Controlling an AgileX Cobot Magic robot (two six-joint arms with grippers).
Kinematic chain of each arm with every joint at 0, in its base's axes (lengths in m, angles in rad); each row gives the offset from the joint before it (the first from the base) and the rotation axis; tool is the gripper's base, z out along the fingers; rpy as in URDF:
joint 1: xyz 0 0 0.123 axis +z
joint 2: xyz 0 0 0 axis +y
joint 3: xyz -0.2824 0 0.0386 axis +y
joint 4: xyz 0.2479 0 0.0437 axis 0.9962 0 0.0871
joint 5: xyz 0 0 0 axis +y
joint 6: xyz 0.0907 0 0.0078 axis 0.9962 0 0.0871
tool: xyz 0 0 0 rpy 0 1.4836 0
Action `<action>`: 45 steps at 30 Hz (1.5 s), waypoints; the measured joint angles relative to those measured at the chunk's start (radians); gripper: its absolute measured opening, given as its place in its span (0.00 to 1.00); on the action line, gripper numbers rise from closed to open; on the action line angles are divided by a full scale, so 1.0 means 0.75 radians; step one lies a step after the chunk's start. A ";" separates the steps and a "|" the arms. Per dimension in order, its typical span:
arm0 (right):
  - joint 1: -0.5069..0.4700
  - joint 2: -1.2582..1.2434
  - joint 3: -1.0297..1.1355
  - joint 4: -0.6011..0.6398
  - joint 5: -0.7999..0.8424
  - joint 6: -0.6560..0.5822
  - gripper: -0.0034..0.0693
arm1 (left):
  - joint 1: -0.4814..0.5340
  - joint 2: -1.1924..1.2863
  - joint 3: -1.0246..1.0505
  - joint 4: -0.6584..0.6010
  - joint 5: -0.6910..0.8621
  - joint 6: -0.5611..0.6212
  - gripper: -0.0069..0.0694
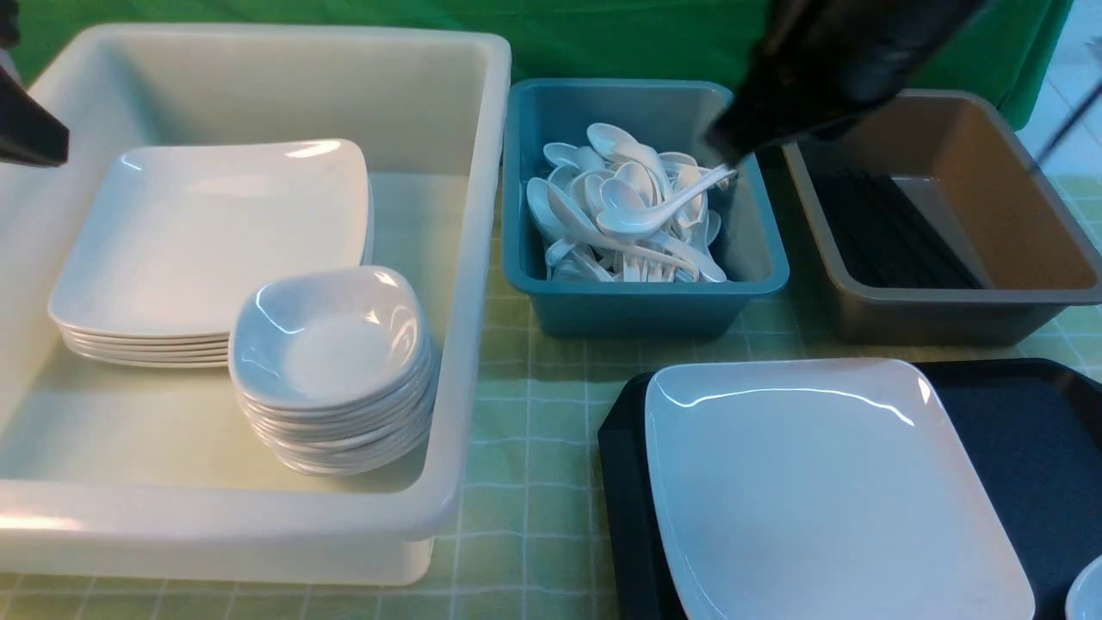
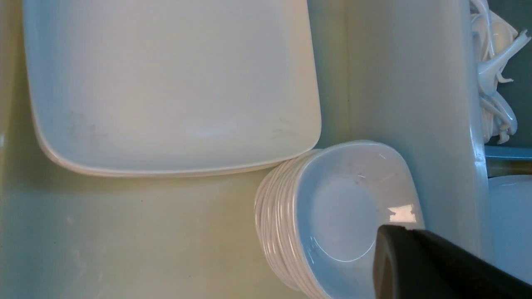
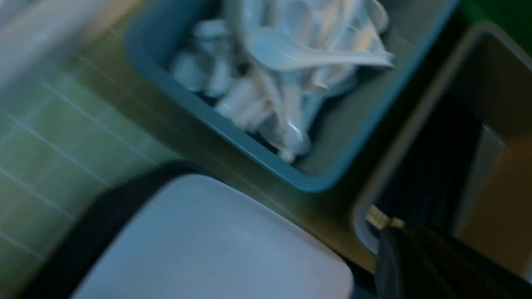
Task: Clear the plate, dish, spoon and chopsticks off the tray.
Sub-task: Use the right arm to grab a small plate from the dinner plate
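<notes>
White spoon seen lying in teal tub; right tool blurred, closed, empty; left tool cut off, closed; tray cropped.

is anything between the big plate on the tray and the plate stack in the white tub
Yes: the white tub's right wall and, just inside it, the stack of small dishes lie between the plate and the plate stack.

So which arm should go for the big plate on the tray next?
Probably the right. The right pincer hangs over the teal tub, just behind the tray holding the plate. The left pincer sits far off, over the white tub.
</notes>
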State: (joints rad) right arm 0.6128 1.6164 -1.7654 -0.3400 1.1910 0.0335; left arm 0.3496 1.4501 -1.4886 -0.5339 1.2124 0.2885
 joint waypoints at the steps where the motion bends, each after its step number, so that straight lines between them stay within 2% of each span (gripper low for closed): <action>1: -0.054 -0.056 0.066 -0.011 0.001 -0.010 0.07 | 0.000 0.000 0.000 0.002 0.001 0.000 0.09; 5: -0.389 -0.251 0.369 -0.026 0.010 -0.097 0.05 | 0.000 0.000 0.000 0.009 0.003 0.000 0.09; 8: -0.744 -0.341 0.666 0.020 0.024 -0.235 0.05 | 0.000 0.000 0.000 0.010 0.003 0.007 0.09; 11: -0.941 -0.339 0.857 0.127 -0.050 -0.325 0.06 | 0.000 0.000 0.000 0.012 0.003 0.017 0.09; 13: -1.036 -0.318 0.958 0.230 -0.191 -0.394 0.12 | 0.000 0.000 0.000 0.010 0.003 0.032 0.09; 14: -1.054 -0.309 0.977 0.255 -0.238 -0.419 0.14 | 0.000 0.000 0.000 0.009 0.003 0.036 0.09; 17: -1.057 -0.230 1.018 0.310 -0.307 -0.524 0.29 | 0.000 0.000 0.000 0.003 0.003 0.056 0.09; 18: -1.047 -0.192 1.018 0.316 -0.319 -0.566 0.36 | 0.000 0.000 0.000 0.002 0.003 0.064 0.09; 19: -1.045 -0.185 1.018 0.316 -0.321 -0.573 0.36 | 0.000 0.000 0.000 0.002 0.003 0.064 0.09; 21: -1.007 -0.109 1.018 0.290 -0.319 -0.688 0.45 | 0.000 0.000 0.000 -0.006 0.003 0.071 0.09; 25: -0.936 0.010 1.018 0.213 -0.277 -0.871 0.51 | 0.000 0.000 0.000 -0.026 0.003 0.074 0.09; 33: -0.886 0.164 1.018 0.099 -0.226 -1.032 0.51 | 0.000 0.000 0.000 -0.026 0.003 0.074 0.09; 41: -0.886 0.198 1.018 0.085 -0.248 -1.135 0.50 | 0.000 0.000 0.000 -0.026 0.003 0.074 0.09; 45: -0.885 0.199 1.018 0.070 -0.193 -1.158 0.28 | 0.000 0.000 0.000 -0.027 0.003 0.074 0.09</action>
State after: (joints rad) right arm -0.0508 1.7659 -1.0018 -0.2875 1.0464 -0.8352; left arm 0.3496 1.4501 -1.4886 -0.5539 1.2145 0.3442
